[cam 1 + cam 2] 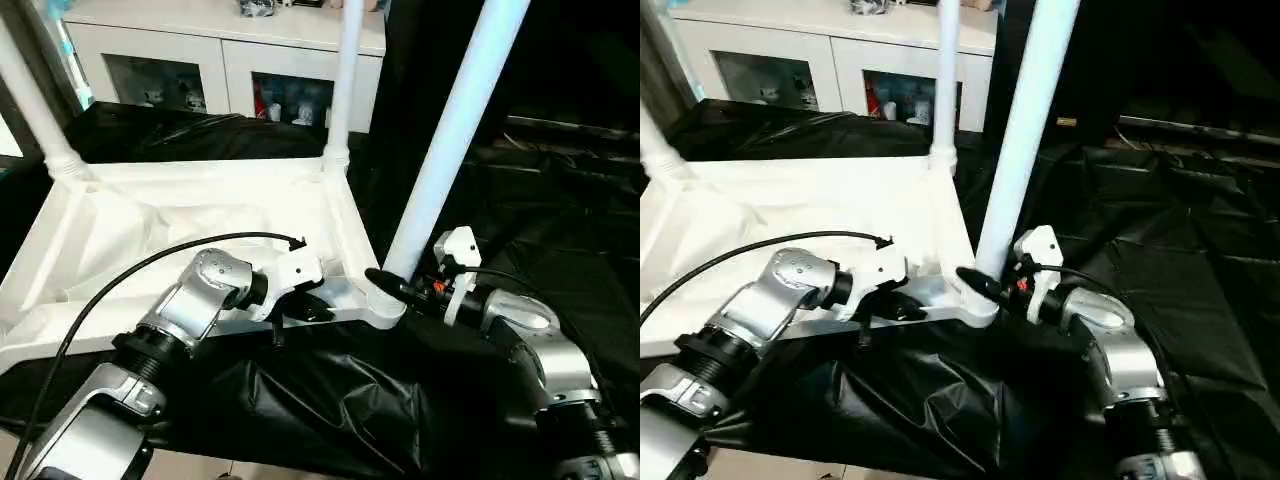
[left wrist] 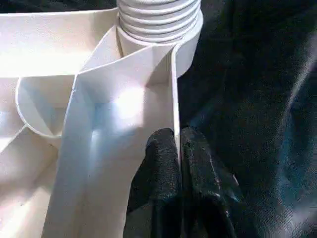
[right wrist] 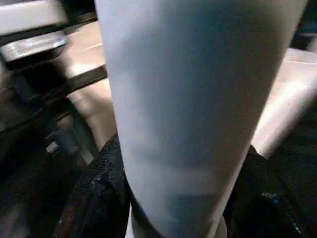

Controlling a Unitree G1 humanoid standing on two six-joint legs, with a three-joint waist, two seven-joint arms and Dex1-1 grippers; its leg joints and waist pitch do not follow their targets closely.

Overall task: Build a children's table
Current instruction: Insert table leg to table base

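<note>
The tabletop (image 1: 180,215) lies underside up on the black sheeting (image 1: 330,400), two legs (image 1: 345,80) standing in its far corners. My left gripper (image 2: 177,148) is clamped on the tabletop's near rim. Right of it, my right gripper (image 1: 385,285) grips the leaning leg (image 1: 450,140) at the tabletop's near right socket.

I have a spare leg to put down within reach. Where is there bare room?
Free: the black sheeting right of the right gripper, and the tabletop underside between the far legs. Crowded: the near corner, where the left gripper pinches the rim and the right gripper clasps the near leg.
</note>
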